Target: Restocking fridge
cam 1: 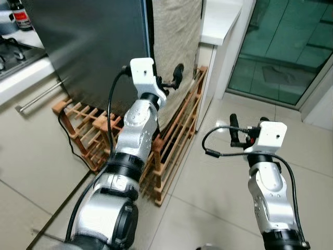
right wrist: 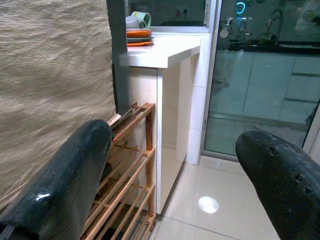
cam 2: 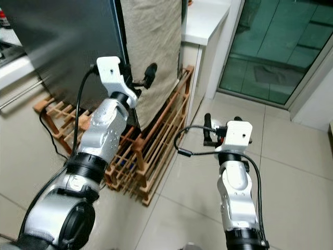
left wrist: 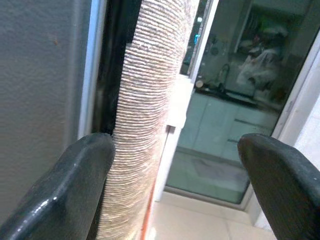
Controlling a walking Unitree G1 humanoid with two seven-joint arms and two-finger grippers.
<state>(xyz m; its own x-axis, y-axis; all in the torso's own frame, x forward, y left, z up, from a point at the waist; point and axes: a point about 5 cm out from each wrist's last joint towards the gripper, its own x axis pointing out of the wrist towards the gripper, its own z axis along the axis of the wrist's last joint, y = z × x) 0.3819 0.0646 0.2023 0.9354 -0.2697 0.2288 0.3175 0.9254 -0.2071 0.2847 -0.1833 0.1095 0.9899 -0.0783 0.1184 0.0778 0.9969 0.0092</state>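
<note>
The dark grey fridge (cam 1: pixel 93 47) stands at the upper left with its door closed. A beige woven cloth (cam 1: pixel 177 41) hangs down its side. My left gripper (cam 1: pixel 169 78) is raised at the fridge's front corner, open. In the left wrist view its fingers (left wrist: pixel 75 185) stand on either side of the cloth's edge and the dark door gap, holding nothing. My right gripper (cam 1: pixel 248 124) hovers open and empty over the floor tiles, to the right of the fridge.
A wooden slatted rack (cam 1: pixel 171 151) leans low against the fridge's side. Behind it a white counter (right wrist: pixel 165 50) carries orange plates (right wrist: pixel 139 37). A glass sliding door (cam 1: pixel 291 47) is at the back right. A stove (cam 1: pixel 10 52) and drawer handle (cam 1: pixel 41 96) are at the left.
</note>
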